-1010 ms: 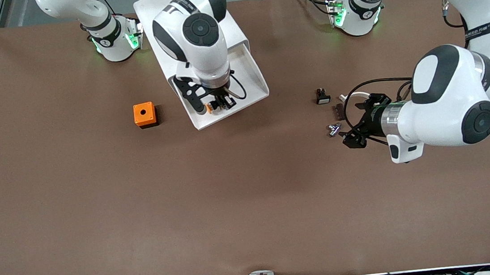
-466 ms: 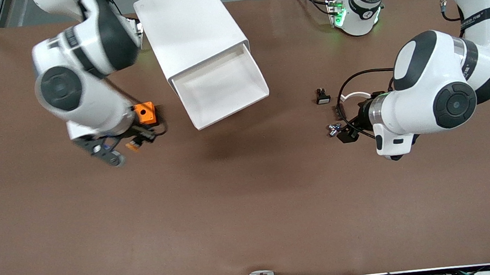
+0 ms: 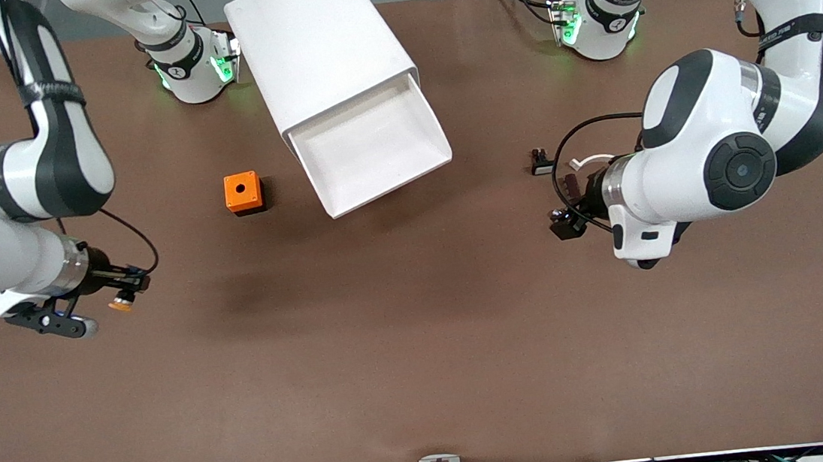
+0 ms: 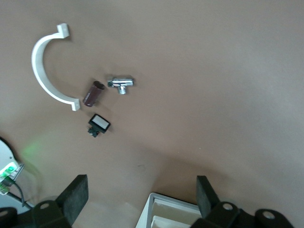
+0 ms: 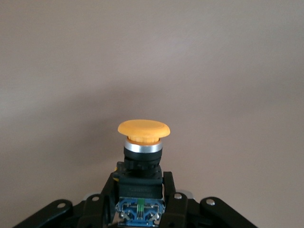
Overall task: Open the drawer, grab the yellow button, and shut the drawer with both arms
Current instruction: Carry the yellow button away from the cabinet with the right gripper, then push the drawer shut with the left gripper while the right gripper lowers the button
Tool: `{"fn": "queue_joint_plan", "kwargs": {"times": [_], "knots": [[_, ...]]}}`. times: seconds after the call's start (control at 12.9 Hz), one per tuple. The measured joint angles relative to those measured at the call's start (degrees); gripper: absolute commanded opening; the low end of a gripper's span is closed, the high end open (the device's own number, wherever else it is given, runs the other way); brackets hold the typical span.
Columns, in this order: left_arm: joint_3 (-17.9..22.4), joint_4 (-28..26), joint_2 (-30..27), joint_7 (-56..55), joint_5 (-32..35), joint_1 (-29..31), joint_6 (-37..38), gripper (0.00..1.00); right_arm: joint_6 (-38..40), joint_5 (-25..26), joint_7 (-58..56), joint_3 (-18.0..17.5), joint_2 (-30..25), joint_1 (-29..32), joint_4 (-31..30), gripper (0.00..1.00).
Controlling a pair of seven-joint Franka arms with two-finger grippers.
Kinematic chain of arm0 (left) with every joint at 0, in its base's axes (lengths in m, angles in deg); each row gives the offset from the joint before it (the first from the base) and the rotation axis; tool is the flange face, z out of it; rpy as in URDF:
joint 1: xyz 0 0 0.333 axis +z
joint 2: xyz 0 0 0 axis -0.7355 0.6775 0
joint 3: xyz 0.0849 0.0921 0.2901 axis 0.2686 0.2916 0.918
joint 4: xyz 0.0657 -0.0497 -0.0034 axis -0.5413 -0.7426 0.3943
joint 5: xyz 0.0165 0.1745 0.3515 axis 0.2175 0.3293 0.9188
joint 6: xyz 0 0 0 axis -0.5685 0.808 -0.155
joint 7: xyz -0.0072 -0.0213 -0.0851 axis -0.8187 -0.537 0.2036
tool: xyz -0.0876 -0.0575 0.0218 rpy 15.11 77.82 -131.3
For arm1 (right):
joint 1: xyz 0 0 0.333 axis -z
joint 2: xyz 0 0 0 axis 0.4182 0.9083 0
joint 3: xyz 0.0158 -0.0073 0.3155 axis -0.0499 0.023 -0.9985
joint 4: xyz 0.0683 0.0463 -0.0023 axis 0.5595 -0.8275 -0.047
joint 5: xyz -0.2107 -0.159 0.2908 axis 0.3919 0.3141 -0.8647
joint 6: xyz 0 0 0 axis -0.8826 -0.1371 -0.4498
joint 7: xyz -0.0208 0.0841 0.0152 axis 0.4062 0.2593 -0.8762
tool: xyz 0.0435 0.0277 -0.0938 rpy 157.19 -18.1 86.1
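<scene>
The button (image 3: 120, 301) was held clamped in the right gripper (image 3: 124, 291) over the tabletop (image 3: 423, 350) at the right arm's end, well apart from the pulled-out drawer (image 3: 372, 149), to which the spread-open left gripper (image 3: 563, 225) was judged nearer.

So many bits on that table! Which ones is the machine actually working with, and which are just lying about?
In use:
- button, clamped in the right end effector
- drawer, pulled open
- left end effector, open over the small parts

Lying about:
- orange box
- white arc
- black-and-white part
- brown cylinder
- metal fitting
</scene>
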Motion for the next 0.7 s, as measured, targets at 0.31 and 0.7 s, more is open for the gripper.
{"fn": "queue_joint_plan", "kwargs": {"times": [0.31,0.7], "knots": [[-1.5,-0.8,2.9,4.8,4.0,-7.1,-8.0,1.00,-13.4,2.4,-10.9,0.0,2.8,8.6,-7.4,0.00],[-1.7,-1.7,5.9,7.5,4.7,-15.7,-14.4,1.00,-24.8,2.8,-20.7,-0.3,11.4,14.1,-7.6,0.00]]}}
